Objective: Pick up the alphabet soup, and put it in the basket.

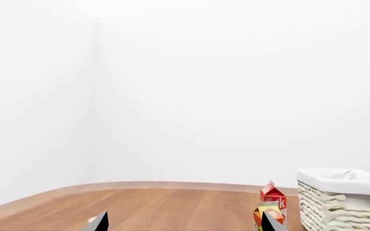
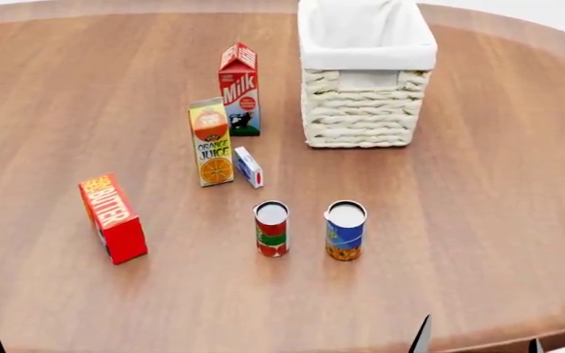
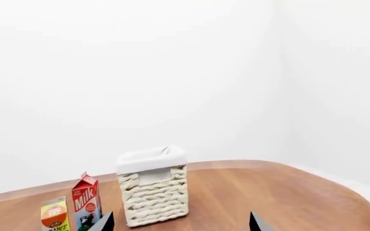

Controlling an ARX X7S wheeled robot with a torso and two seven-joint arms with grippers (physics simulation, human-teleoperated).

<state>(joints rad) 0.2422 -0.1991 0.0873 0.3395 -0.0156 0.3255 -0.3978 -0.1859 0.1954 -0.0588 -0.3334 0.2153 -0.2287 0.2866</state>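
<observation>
The alphabet soup (image 2: 346, 230) is a small blue can with a yellow-orange base and a pale top. It stands upright in the head view, near the table's front middle. The basket (image 2: 361, 110), cream wicker with a white cloth lining, stands behind it at the far side, and shows in both wrist views (image 1: 339, 204) (image 3: 154, 195). My right gripper (image 2: 477, 342) is at the near edge, right of the can, and is open (image 3: 179, 224) with nothing between its fingers. My left gripper (image 1: 185, 224) is open and empty too. Neither wrist view shows the soup.
A red-and-green can (image 2: 271, 229) stands just left of the soup. Behind it are a small blue-white box (image 2: 248, 167), an orange juice carton (image 2: 211, 142) and a milk carton (image 2: 239, 90). A red butter box (image 2: 112, 218) stands at the left on the round wooden table (image 2: 499, 220).
</observation>
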